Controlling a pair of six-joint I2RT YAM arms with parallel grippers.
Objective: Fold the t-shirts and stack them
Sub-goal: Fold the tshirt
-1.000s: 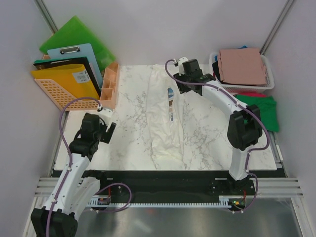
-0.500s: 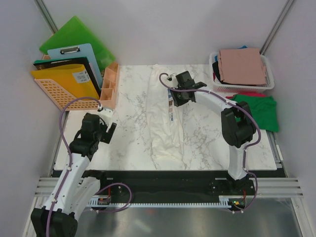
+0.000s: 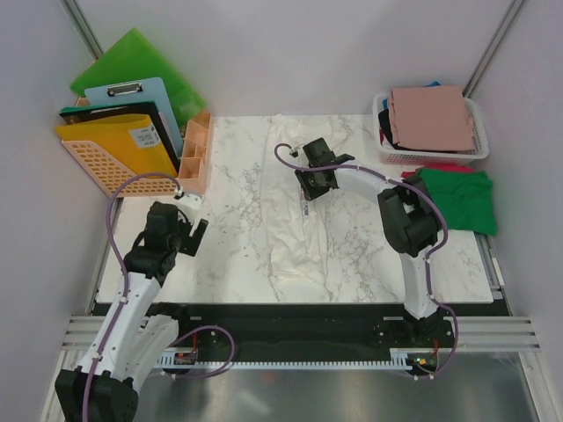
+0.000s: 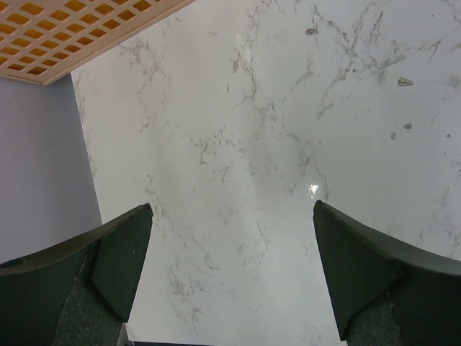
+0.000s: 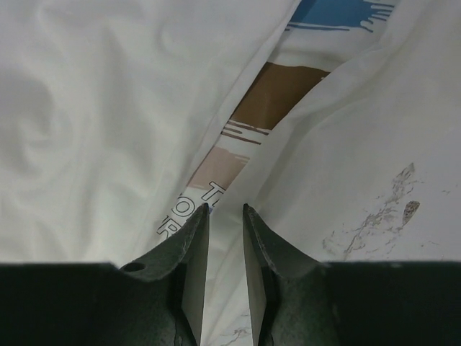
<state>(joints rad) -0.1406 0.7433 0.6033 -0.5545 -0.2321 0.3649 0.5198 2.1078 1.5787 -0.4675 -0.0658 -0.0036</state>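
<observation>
The left arm and the right arm both have white links and bulky black joints. A purple cable loops along each. The fingers are dark wedges, perhaps greenish-black.

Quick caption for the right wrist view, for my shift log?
Right pincer, almost shut, over a fold in the cream-white t-shirt, blue-and-brown print showing.

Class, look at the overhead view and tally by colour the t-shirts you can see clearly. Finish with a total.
Cream-white t-shirt: 1
Green t-shirt: 1
Pink t-shirt: 1
Total: 3
Scraps of other colours around the basket show too little to count.
</observation>
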